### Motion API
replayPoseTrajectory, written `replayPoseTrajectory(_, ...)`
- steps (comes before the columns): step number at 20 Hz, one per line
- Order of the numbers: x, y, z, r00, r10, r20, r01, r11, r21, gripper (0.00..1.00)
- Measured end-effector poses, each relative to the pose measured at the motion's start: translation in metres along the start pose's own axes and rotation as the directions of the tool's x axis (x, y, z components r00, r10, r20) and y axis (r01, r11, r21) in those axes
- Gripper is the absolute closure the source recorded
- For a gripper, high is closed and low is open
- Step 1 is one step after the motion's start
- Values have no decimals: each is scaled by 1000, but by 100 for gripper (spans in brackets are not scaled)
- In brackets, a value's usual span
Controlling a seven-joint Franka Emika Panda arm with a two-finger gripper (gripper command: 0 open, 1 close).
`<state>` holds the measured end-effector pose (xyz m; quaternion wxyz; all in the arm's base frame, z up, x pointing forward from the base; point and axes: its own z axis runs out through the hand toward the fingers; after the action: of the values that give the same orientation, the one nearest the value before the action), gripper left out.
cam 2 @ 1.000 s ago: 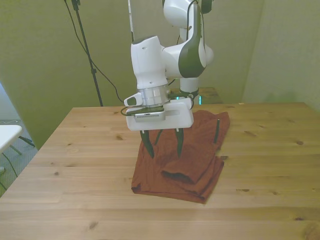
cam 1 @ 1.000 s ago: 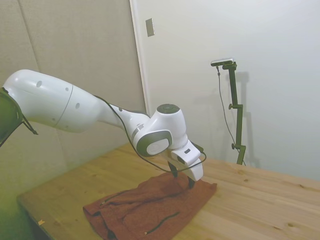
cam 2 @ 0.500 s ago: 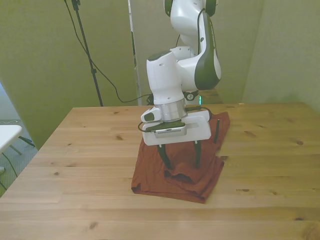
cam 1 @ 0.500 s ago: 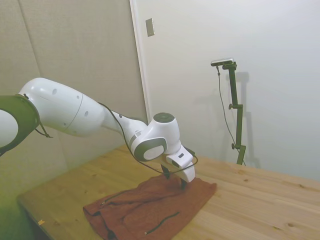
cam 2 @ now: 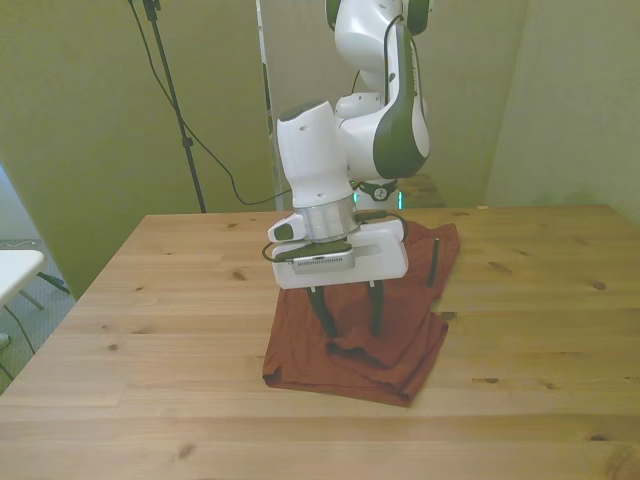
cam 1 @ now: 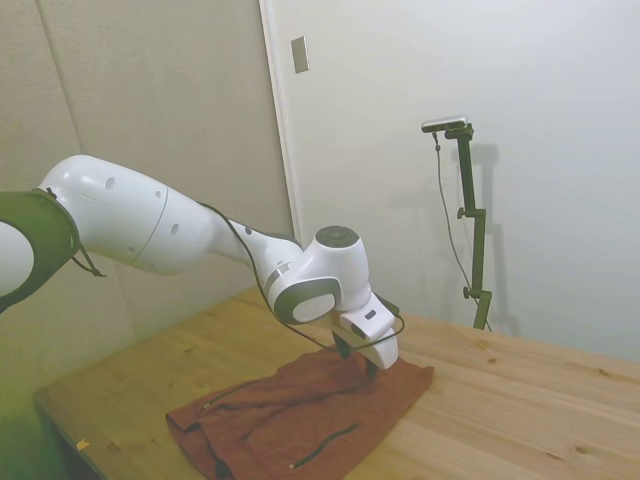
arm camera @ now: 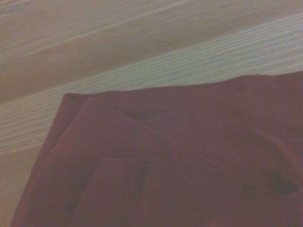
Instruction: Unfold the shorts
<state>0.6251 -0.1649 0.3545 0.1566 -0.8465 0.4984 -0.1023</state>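
Observation:
The rust-red shorts [cam 2: 300, 345] lie folded in the middle of the wooden table [cam 2: 150, 300], with a dark cord [cam 2: 435, 262] on the side at the front view's right. My gripper [cam 2: 352, 332] points down, open, with both fingertips on the upper fabric layer just above a raised fold edge. In the side view the gripper [cam 1: 358, 358] presses the far end of the shorts [cam 1: 290, 415], whose thin dark cord [cam 1: 325, 440] shows near the front. The wrist view shows a blurred corner of the shorts [arm camera: 189, 165] against the table [arm camera: 94, 47].
Bare wood surrounds the shorts on all sides. A white object [cam 2: 15, 270] sits beyond the table edge at the front view's left. A cable on a thin stand [cam 2: 175, 100] hangs behind the table's far edge.
The gripper came down onto the shorts and moved toward the front view's right, then shifted slightly back left. Its fingers stand a little closer together than before.

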Motion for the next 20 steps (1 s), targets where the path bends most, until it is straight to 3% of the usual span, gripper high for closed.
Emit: replayPoseTrajectory(20, 3, 0, 7, 1000, 2, 3, -2, 1000, -6, 100)
